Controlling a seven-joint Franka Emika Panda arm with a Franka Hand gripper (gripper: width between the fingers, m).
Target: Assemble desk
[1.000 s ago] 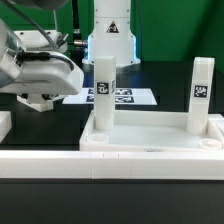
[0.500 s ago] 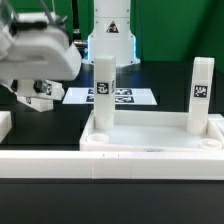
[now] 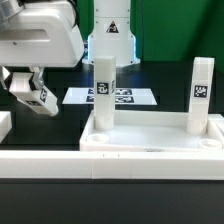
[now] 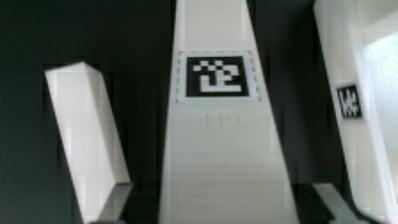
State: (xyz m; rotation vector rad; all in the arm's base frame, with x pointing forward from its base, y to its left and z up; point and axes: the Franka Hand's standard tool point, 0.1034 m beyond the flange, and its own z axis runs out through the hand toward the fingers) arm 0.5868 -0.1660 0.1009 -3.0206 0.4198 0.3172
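Now clamped by the end effector (image 3: 31, 93): a short square desk leg (image 3: 40, 99), tilted above the black table (image 3: 55, 122) at the exterior view's left, its black-and-white tag (image 4: 217, 77) a pattern without letters, well apart from the rimmed tabletop (image 3: 150, 136) carrying two upright legs (image 3: 103, 95).

A black table (image 3: 40, 205) carries everything. Toward its back lies the marker board (image 3: 128, 97), thin, flat and white, showing several black-and-white tags, with part of its surface hidden from the exterior view. Nearer the camera, a long white rail (image 3: 40, 163) lies level across the table, from the exterior view's left edge to its right edge.
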